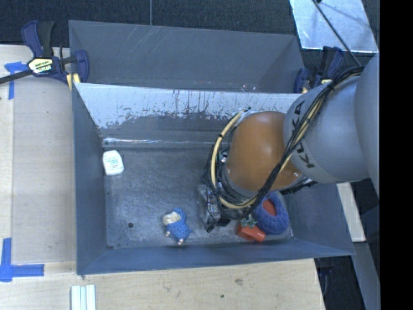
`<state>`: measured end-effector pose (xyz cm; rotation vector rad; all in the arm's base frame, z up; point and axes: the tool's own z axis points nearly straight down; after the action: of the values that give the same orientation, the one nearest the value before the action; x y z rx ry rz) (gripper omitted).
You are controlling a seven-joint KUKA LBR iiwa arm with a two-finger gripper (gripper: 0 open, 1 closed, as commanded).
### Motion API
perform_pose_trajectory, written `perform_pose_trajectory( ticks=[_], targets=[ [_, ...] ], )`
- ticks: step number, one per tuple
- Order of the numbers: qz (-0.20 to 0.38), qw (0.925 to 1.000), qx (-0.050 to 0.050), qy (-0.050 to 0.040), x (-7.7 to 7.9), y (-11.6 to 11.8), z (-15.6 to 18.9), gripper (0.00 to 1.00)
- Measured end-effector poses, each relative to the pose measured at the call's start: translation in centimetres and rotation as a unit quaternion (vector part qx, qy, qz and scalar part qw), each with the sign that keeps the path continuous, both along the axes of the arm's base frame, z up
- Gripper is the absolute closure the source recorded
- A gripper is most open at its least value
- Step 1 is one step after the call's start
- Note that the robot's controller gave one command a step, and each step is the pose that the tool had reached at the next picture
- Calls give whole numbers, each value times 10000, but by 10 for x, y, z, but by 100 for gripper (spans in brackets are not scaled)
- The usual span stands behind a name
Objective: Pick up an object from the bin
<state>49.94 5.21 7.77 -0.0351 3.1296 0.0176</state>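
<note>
Tool (211, 215) low in the bin (90, 192), open or closed I cannot tell; small blue-and-yellow thing (175, 225) just beside it, apart; blue lump (276, 216) on the tool's other side

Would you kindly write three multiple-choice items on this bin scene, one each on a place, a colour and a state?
1. Where in the bin does the white object lie? A left side B right corner C centre
2. The fuzzy thing beside the red piece is: A green B blue C yellow
3. The white object is: A lying alone B stacked on another C under a heap
Answers: 1 A, near the left wall; 2 B, plainly blue; 3 A, nothing touches it.
</note>
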Motion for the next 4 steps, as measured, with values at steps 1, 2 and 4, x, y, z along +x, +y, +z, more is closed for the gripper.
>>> perform_pose_trajectory(
  ticks=[1,2,4],
  targets=[
    [-20,10000,-40,50,-3,-5,-4,0],
    [242,9997,-57,16,16,-6,63,0],
    [1558,9877,-65,50,1,66,0,100]
  ],
)
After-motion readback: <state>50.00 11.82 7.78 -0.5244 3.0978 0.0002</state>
